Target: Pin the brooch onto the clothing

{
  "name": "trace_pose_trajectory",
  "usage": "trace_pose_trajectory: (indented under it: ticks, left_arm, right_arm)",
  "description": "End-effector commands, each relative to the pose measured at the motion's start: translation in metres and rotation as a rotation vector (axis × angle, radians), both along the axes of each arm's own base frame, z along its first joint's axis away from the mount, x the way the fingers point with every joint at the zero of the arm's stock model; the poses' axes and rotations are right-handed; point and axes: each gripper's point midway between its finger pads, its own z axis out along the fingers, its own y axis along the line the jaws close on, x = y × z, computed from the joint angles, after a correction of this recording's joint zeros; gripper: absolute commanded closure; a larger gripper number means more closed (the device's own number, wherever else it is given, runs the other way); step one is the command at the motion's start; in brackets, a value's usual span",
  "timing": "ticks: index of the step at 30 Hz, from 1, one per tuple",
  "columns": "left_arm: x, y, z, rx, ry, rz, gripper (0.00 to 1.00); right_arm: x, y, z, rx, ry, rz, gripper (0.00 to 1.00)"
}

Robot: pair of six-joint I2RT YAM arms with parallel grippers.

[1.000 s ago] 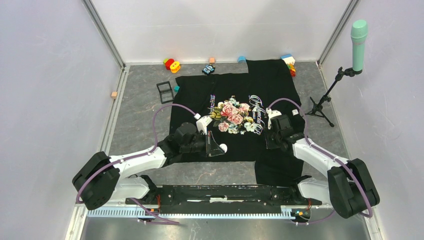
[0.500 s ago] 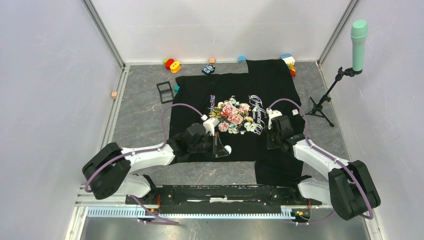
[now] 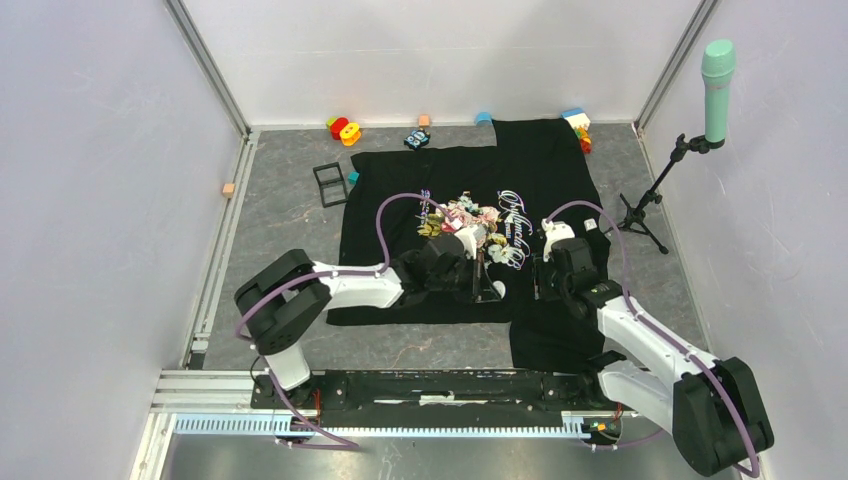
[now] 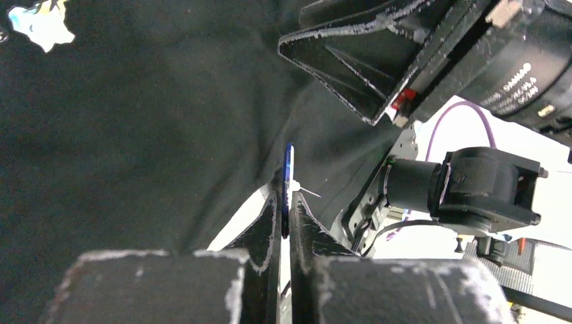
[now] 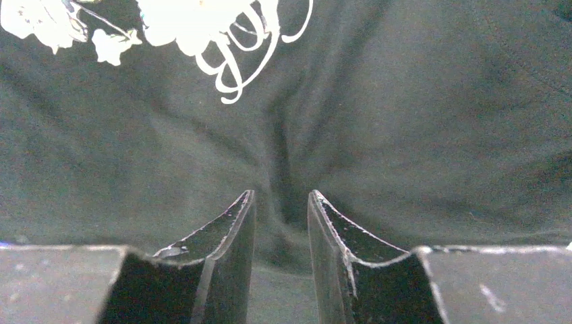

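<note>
Brooch [image 4: 289,169] edge-on, left wrist view only

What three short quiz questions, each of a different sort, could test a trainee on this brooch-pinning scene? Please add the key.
1. True or false: the left gripper is shut on the blue brooch.
2. The right gripper has its fingers apart over what? A) the black T-shirt B) a white towel C) a cardboard box
3. What colour is the microphone on the stand?
Key: 1 true; 2 A; 3 teal.
</note>
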Motion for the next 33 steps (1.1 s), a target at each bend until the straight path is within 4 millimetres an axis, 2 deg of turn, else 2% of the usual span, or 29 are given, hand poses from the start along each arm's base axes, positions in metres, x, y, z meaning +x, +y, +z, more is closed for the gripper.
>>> trace_pose_trajectory:
  ticks: [1, 5, 10, 12, 16, 23, 33]
  left_arm:
    - [0.019, -0.026, 0.009, -0.051, -0.003, 0.054, 0.98]
    - [0.029, -0.038, 0.003, -0.027, -0.002, 0.066, 0.98]
    - [0.034, -0.044, -0.014, 0.023, 0.001, 0.062, 0.98]
    - [0.036, -0.045, -0.021, 0.048, 0.003, 0.061, 0.98]
    - [0.039, -0.045, -0.036, 0.115, 0.004, 0.063, 0.98]
    - [0.046, -0.046, -0.053, 0.231, -0.028, 0.061, 0.98]
    - [0.043, -0.056, -0.071, 0.343, -0.032, 0.042, 0.98]
  right_arm:
    - [0.001, -0.004, -0.002, -0.012, -0.009, -0.030, 0.61]
    - [0.003, 0.002, -0.008, 0.010, -0.009, -0.006, 0.62]
    - [0.007, 0.008, -0.012, 0.026, -0.010, 0.013, 0.65]
    - [0.008, 0.010, -0.013, 0.030, -0.007, 0.020, 0.71]
    - [0.007, 0.011, -0.011, 0.044, -0.016, 0.020, 0.88]
    - [0.003, 0.013, -0.008, 0.083, -0.068, 0.024, 0.99]
    - [0.002, 0.024, 0.000, 0.162, -0.115, 0.050, 1.00]
